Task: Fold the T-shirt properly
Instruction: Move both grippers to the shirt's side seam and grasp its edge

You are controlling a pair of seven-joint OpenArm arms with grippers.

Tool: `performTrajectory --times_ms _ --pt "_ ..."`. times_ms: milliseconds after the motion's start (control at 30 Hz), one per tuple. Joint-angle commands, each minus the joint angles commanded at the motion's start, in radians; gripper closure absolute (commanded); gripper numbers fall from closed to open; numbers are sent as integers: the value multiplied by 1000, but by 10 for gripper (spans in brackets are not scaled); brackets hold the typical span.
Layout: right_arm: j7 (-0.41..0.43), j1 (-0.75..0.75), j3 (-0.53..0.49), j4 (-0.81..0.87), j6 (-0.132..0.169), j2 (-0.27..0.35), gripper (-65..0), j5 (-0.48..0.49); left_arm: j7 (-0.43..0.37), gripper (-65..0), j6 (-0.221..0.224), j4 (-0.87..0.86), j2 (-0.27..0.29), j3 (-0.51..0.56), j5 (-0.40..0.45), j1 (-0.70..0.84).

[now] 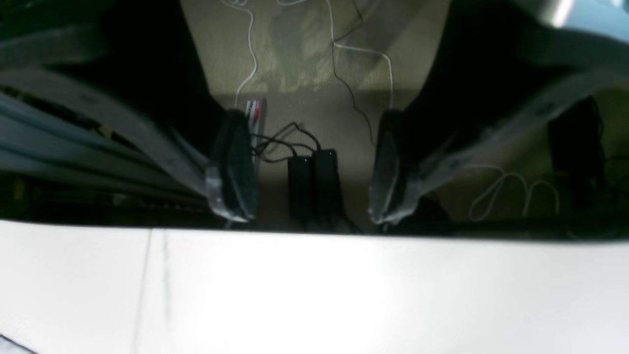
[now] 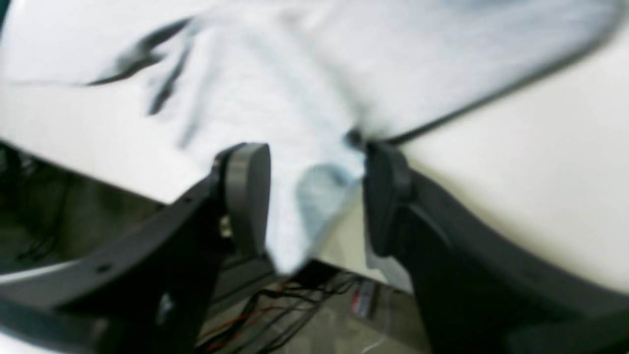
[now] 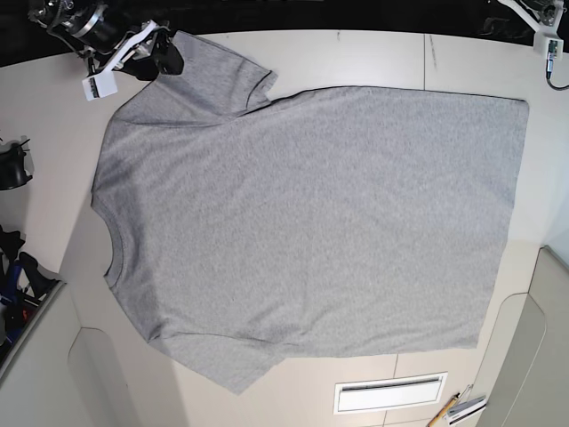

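1. Right claw [image 3: 162, 55]: upper left of the base view, at the end of the upper sleeve. In the right wrist view its fingers [image 2: 245, 191] stand apart with blurred sleeve fabric lying between them; not closed on it.
2. Heather-grey short-sleeved cotton T-shirt [image 3: 311, 222]: spread flat, plain side up, across the middle of the cream tabletop [image 3: 373, 58]. Ribbed neck at the left, hem at the right, one sleeve upper left, the other lower left.
3. White slotted panel [image 3: 389, 394]: bottom centre-right of the base view, just below the shirt's lower edge, apart from it.
4. Pencils [image 3: 455, 408]: lower right, just beside that panel.
5. Left claw [image 1: 312, 167]: the arm is barely visible in the upper right corner of the base view, away from the shirt. In the left wrist view the jaws are wide apart, holding nothing, past the tabletop edge; black power bricks [image 1: 314, 184] and cables on the floor show between them.
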Motion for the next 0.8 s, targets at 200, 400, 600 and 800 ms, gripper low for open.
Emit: performTrajectory --times_ms 200,400,600,800 --pt "0 5 -37 0 -1 -45 -310 -27 4 -469 1 0 -42 -17 0 -89" --pt "2 5 -37 0 -1 -52 -310 -34 7 -471 47 -48 -130 -17 0 -188" --pt "12 5 -37 0 -1 -52 -310 -65 9 -471 45 -285 -213 -17 -23 -342" --pt "12 5 -37 0 0 -52 -310 -80 45 -471 -41 -457 -263 -16 -123 -422"
